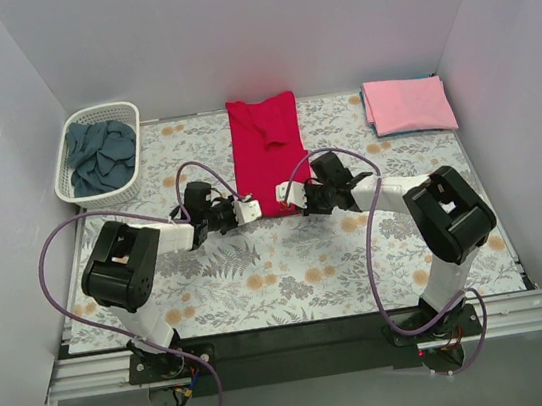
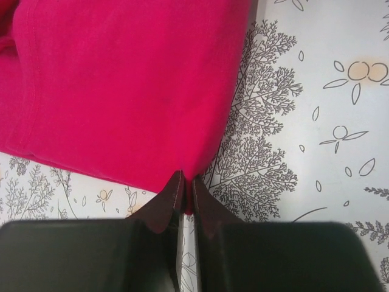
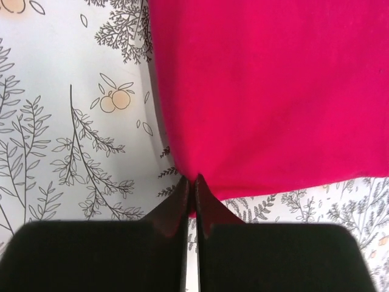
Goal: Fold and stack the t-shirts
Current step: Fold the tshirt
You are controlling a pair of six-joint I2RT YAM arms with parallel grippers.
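Note:
The bright red t-shirt (image 1: 267,148) lies folded into a long strip at the middle back of the table. My left gripper (image 1: 249,210) is shut on its near left corner (image 2: 187,176). My right gripper (image 1: 288,196) is shut on its near right corner (image 3: 191,179). The red cloth fills the upper part of both wrist views (image 2: 127,85) (image 3: 273,91). The light pink t-shirt (image 1: 408,104) lies folded at the back right. The dark slate-blue t-shirt (image 1: 101,156) lies crumpled in the white basket (image 1: 121,110) at the back left.
The floral grey cloth (image 1: 291,271) covers the table. White walls close in the left, back and right sides. Purple cables loop from both arms over the near part of the table.

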